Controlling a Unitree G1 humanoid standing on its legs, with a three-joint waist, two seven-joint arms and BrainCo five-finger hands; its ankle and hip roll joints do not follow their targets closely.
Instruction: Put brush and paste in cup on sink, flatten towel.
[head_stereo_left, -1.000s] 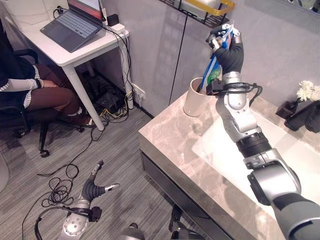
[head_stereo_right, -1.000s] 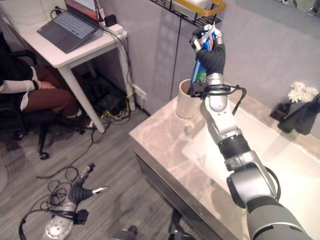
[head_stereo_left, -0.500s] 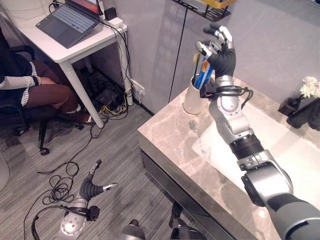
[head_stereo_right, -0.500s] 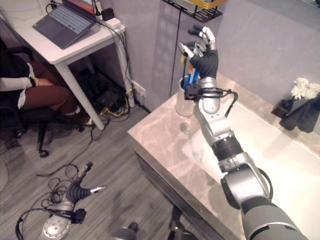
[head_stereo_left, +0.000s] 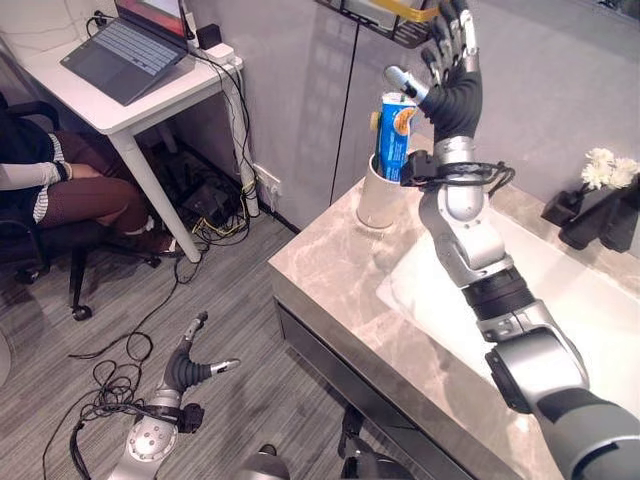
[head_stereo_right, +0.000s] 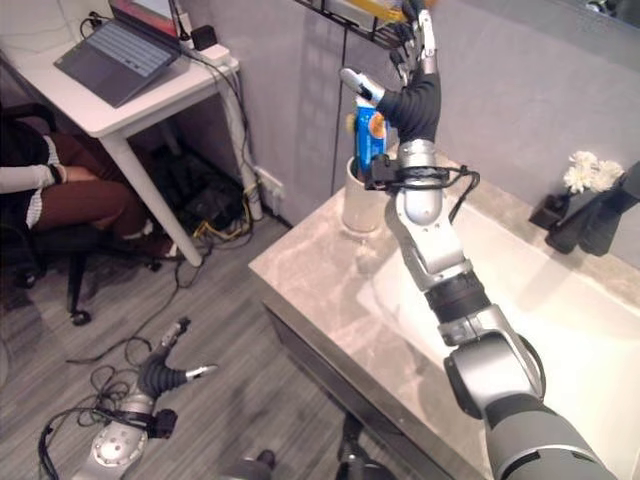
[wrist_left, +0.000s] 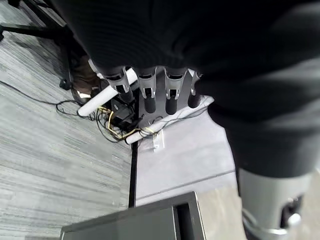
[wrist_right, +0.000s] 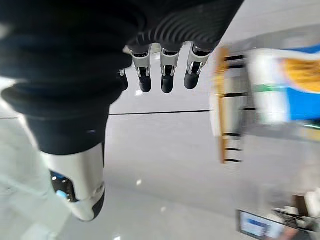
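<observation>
Both head cameras looked steeply down from above, a small step apart, sharing the marble counter (head_stereo_left: 350, 270), the white cup (head_stereo_right: 357, 205), the desk with a laptop (head_stereo_left: 125, 58) and the grey floor. The left wrist camera, held low, faced along its hand (wrist_left: 155, 95) toward the floor and wall. The right wrist camera sat close behind its fingers (wrist_right: 165, 75), facing the grey wall.

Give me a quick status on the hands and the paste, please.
Right robot hand open, raised above the cup. Paste standing in cup. Left robot hand open, low over floor. Nothing obstructing.
</observation>
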